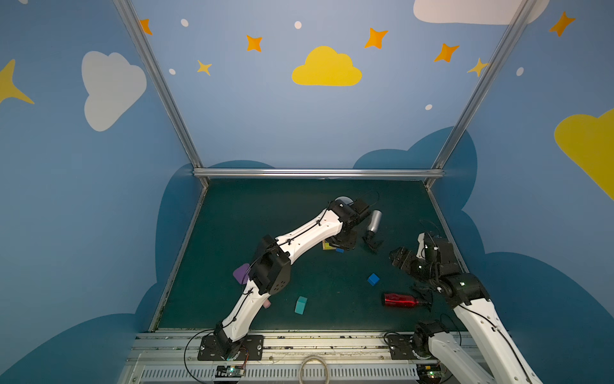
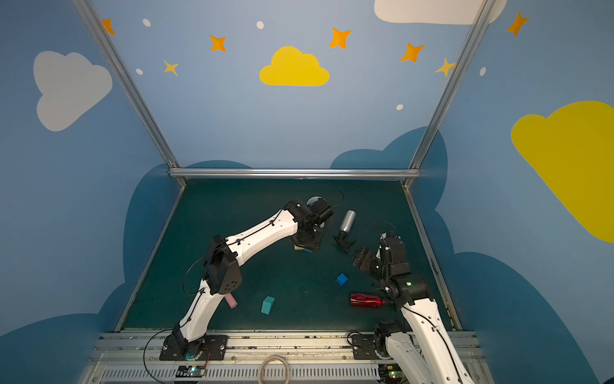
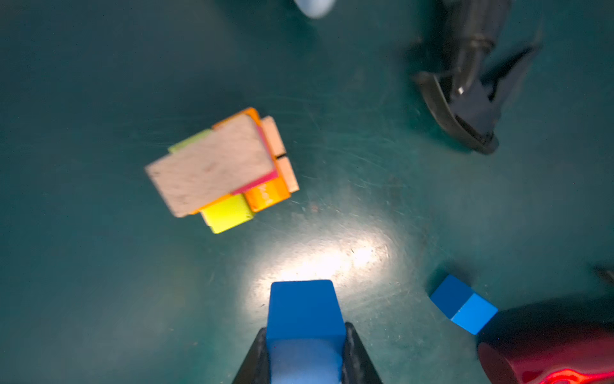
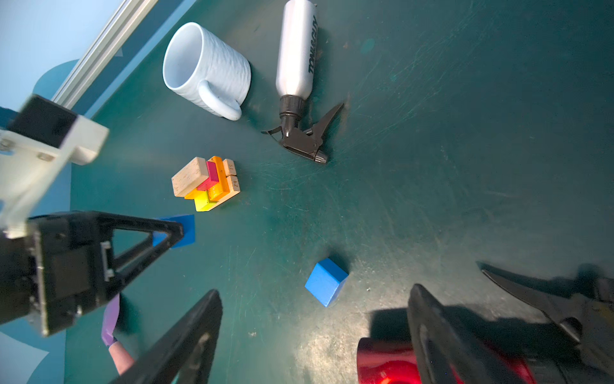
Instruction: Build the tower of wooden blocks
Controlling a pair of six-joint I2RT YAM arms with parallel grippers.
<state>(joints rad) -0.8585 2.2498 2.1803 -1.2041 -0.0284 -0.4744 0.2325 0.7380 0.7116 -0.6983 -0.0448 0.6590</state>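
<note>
Tower point(image 4: 206, 183) partly built; three top pieces are waiting.
Nearest, the teal piece point(image 1: 301, 305) and a loose blue cube point(image 1: 373, 279) are lying unstacked on the surface point(image 1: 232, 216); the right pincer point(image 1: 398, 256) is hanging wide open and empty; farther back, the left pincer point(image 3: 305, 329) is clamping a second blue cube point(image 3: 304, 306) near the tower.

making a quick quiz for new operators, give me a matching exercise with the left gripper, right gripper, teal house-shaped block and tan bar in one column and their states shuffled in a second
Column one:
1. left gripper
2. right gripper
3. teal house-shaped wooden block
4. wide tan wooden bar

Column two:
A. lies apart from the stack on the green mat
B. open, holding nothing
C. topmost on the stack of coloured wooden blocks
D. shut on a blue wooden cube

Pairs: 1-D, 2-B, 3-A, 4-C
</note>
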